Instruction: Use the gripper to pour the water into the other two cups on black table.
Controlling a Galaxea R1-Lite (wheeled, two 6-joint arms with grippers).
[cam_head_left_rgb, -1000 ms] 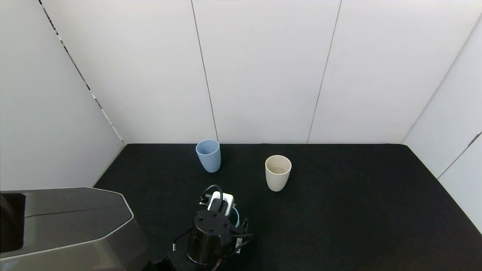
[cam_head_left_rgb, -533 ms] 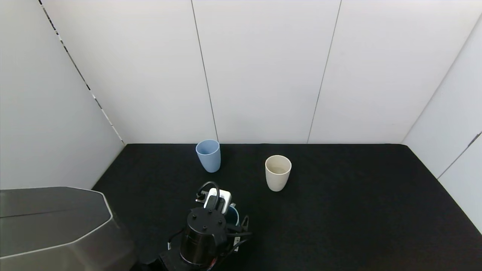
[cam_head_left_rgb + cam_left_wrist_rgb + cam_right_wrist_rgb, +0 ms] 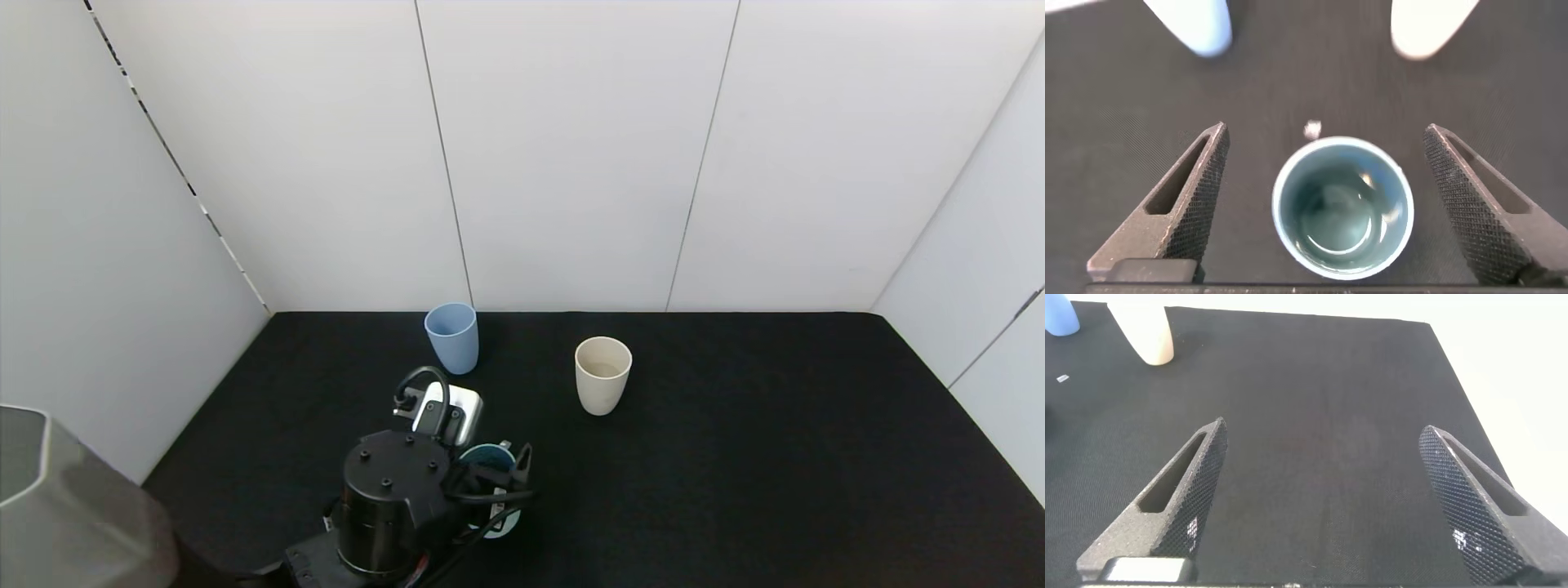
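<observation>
Left pincer [image 3: 1323,204], spread wide, straddles the teal cup [image 3: 1342,204], largely hidden overhead by the arm; light blue cup [image 3: 451,336] and cream cup [image 3: 602,374] stand beyond on the table [image 3: 735,457]; right pincer [image 3: 1323,498] gapes empty.

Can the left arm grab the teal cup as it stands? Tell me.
Probably yes. The left end effector hangs open above the teal cup, one finger either side, nothing between; it only needs to descend and close.
</observation>
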